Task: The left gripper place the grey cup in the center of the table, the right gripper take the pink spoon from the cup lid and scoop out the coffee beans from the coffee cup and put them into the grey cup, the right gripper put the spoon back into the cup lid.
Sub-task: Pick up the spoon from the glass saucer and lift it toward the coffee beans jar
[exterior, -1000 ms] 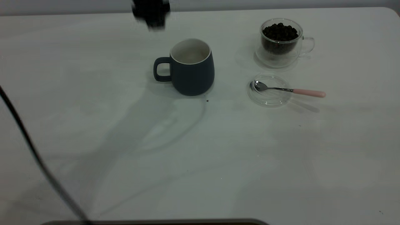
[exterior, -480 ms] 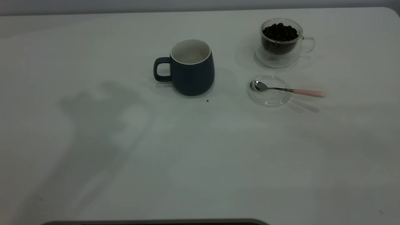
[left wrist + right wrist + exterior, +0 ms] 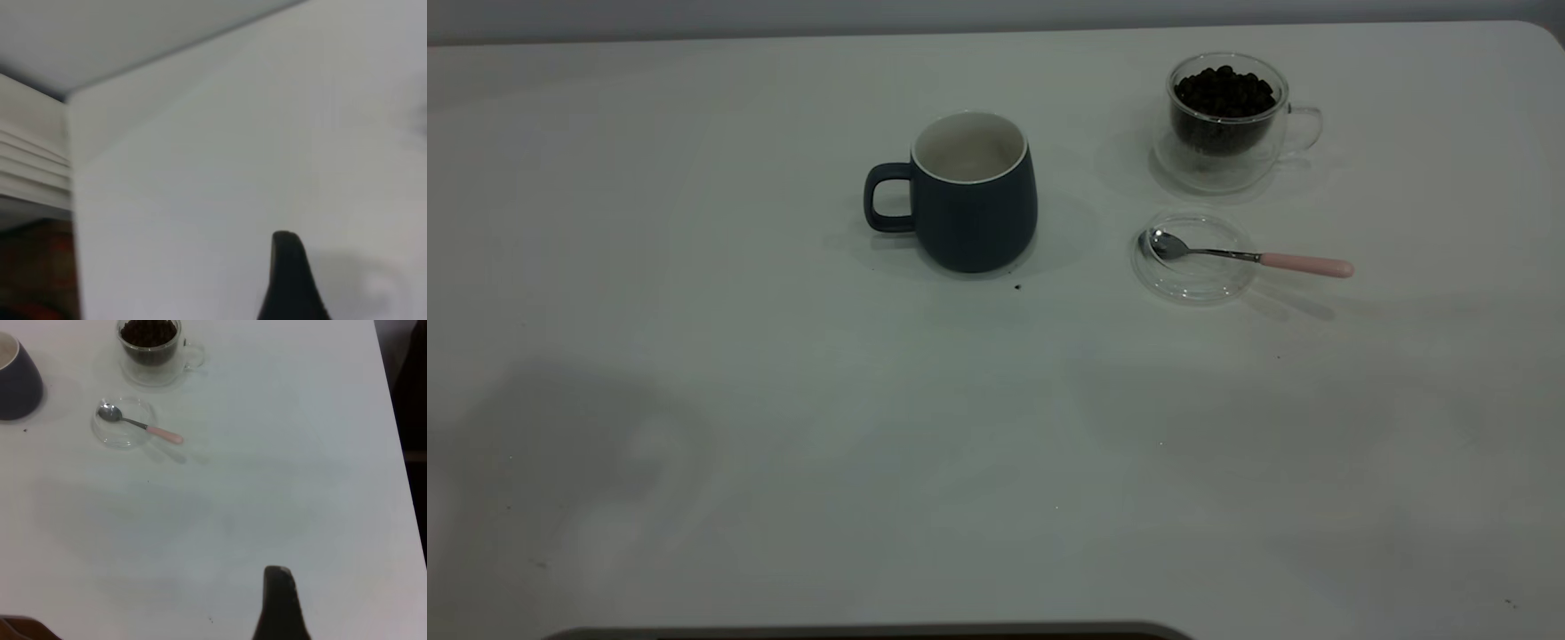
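The grey cup (image 3: 974, 200) stands upright near the table's middle, handle to the left, and it looks empty. The coffee cup (image 3: 1227, 124) holds coffee beans (image 3: 1223, 89) at the back right. In front of it the pink spoon (image 3: 1254, 258) lies with its bowl in the cup lid (image 3: 1200, 280) and its handle sticking out to the right. Neither gripper shows in the exterior view. Only a black part of my left gripper (image 3: 287, 280) shows, over bare table near an edge. My right gripper (image 3: 280, 607) hovers well away from the pink spoon (image 3: 143, 427), cup lid (image 3: 123, 439), coffee cup (image 3: 150, 350) and grey cup (image 3: 17, 380).
The white table (image 3: 960, 444) has a few dark specks, one just in front of the grey cup (image 3: 1017, 287). The table's right edge (image 3: 400, 487) runs beside my right gripper. A table corner and a drop-off (image 3: 70, 107) show in the left wrist view.
The left arm's dark shape and cable have left the exterior view. Its shadow has slid to the lower left. The cups, lid and spoon have not moved.
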You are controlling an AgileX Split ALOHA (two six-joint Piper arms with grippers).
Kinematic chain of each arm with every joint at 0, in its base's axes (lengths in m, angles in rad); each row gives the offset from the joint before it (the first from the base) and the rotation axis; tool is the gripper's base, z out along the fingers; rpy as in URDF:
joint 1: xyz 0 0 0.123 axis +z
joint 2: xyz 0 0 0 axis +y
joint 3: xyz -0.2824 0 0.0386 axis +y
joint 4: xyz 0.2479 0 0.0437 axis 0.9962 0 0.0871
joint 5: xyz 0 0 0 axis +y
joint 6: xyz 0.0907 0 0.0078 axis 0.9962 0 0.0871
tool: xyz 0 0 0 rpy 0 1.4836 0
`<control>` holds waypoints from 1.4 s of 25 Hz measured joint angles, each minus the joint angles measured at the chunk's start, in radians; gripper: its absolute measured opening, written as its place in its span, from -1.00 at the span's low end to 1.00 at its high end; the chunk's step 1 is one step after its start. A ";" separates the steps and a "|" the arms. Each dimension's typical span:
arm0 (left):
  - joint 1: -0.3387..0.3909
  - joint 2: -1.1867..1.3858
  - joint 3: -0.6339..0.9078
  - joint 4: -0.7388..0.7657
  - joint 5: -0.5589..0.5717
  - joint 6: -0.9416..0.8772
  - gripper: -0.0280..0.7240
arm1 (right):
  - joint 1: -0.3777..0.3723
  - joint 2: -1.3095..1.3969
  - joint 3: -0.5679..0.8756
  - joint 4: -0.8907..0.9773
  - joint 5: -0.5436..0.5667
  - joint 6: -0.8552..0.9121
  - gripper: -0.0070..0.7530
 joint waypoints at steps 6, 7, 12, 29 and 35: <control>0.000 -0.245 0.241 -0.084 0.000 -0.006 0.58 | 0.000 0.000 0.000 0.000 0.000 0.000 0.54; 0.000 -0.289 0.281 -0.090 0.000 -0.007 0.58 | 0.000 0.000 0.000 0.000 0.000 0.000 0.54; 0.000 -0.503 0.523 -0.169 0.001 0.007 0.58 | 0.000 0.000 0.000 0.000 0.000 0.000 0.54; 0.000 -1.044 0.924 -0.504 -0.032 0.316 0.58 | 0.000 0.000 0.000 0.000 0.000 0.000 0.54; 0.000 -1.061 0.925 -0.504 -0.033 0.285 0.58 | 0.000 0.000 0.000 0.000 0.001 0.000 0.54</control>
